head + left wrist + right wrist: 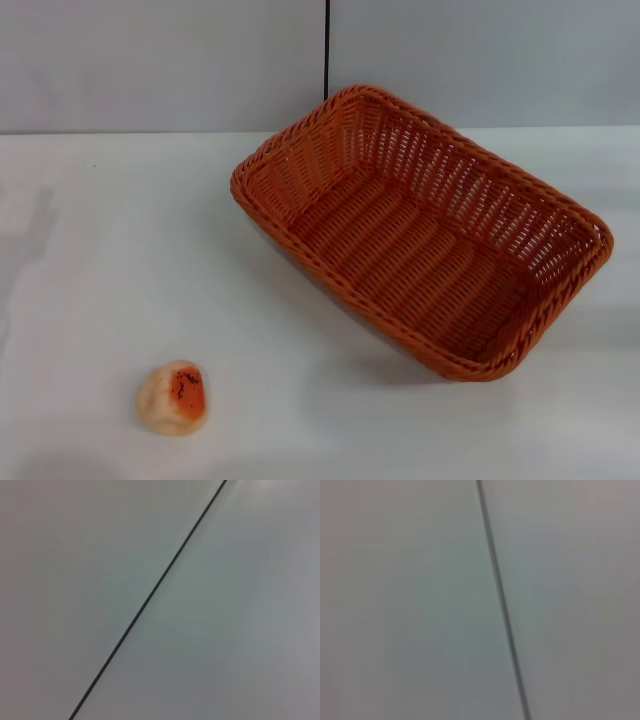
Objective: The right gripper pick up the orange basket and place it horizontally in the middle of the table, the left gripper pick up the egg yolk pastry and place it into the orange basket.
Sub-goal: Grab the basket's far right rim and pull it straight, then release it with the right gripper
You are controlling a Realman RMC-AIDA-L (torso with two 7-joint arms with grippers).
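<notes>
The orange basket [420,228] lies on the white table [100,250], right of the middle and turned diagonally, its long side running from the back centre toward the front right. It holds nothing. The egg yolk pastry [173,397] sits near the front left of the table, its orange-red speckled patch facing up and right. It is well apart from the basket. Neither gripper shows in the head view. Both wrist views show only a plain grey surface crossed by a thin dark line.
A grey wall [150,60] rises behind the table, with a thin dark vertical seam [327,50] just behind the basket's far corner. Bare white tabletop spreads between the pastry and the basket.
</notes>
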